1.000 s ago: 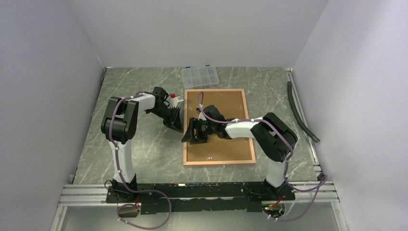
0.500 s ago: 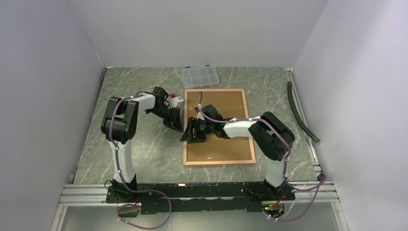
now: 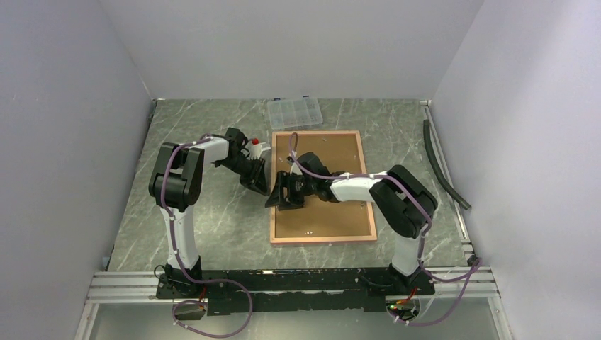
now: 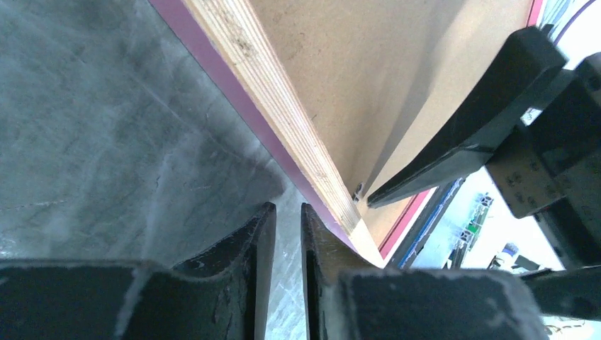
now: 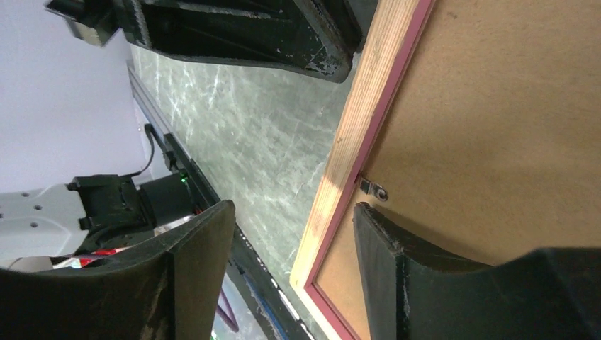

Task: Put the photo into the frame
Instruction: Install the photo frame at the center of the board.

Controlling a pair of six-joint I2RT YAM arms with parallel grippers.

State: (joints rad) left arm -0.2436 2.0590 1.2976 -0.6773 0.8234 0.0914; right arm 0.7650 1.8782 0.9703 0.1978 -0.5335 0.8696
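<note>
right arm (image 3: 354,188) stretched left, jaws straddling the frame (image 3: 323,240) edge.

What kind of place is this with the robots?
Probably a robot test booth in a lab: the left arm and right arm are bolted to a metal rail, plain walls box in the marbled table, and the frame lies on it.

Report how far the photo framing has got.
Done: the frame lies face down with the backing board in it. In hand: right fingers straddle its left edge by a metal clip; left fingers, almost closed and empty, sit beside that edge. Left: no photo in view, so insertion unconfirmed.
</note>
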